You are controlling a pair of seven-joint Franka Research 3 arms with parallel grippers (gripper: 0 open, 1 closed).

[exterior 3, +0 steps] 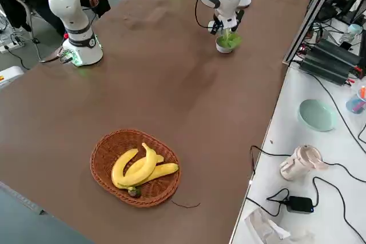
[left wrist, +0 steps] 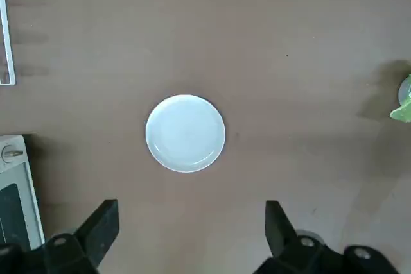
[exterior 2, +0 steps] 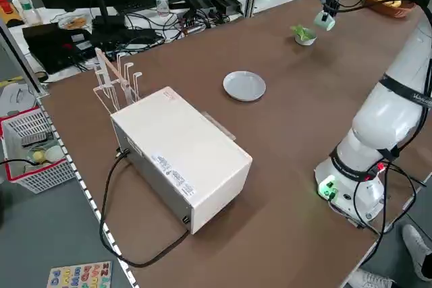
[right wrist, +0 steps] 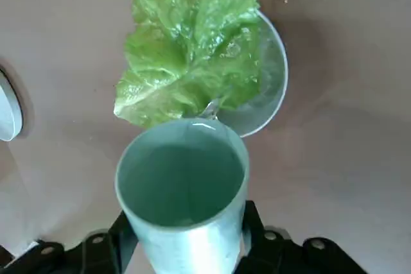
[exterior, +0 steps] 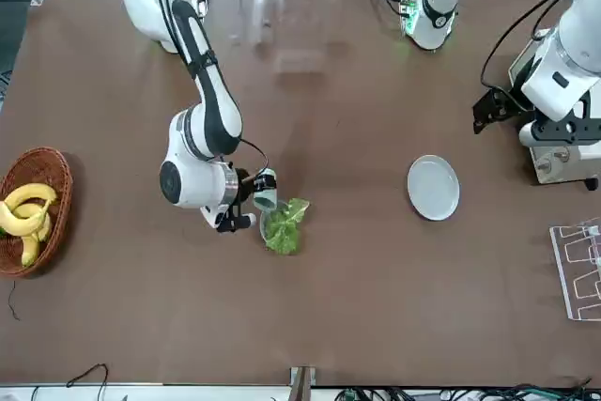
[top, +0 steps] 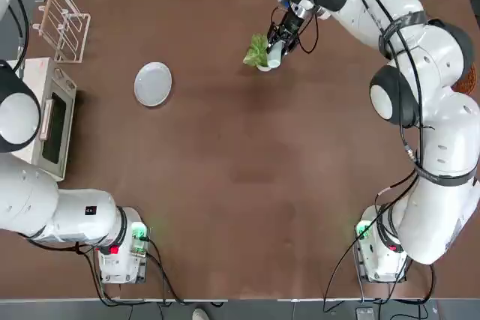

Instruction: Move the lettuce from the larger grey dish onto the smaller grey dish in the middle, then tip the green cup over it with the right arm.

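The lettuce (right wrist: 189,43) lies in the smaller grey dish (right wrist: 273,85), a small bowl past the table's middle. In the top view the lettuce (top: 256,50) overhangs the smaller grey dish (top: 263,66). My right gripper (top: 287,35) is shut on the green cup (top: 275,53) and holds it tipped just above the bowl, mouth by the leaves. Water is pouring from the green cup (right wrist: 183,187). The larger grey dish (top: 153,84) lies bare to the left. My left gripper (left wrist: 189,235) hangs open high above that larger grey dish (left wrist: 185,133).
A white toaster oven (top: 46,118) and a clear rack (top: 66,24) stand at the table's left edge. A wicker basket of bananas (exterior: 28,208) sits at the far right side. The left arm (top: 19,110) stays back at the left.
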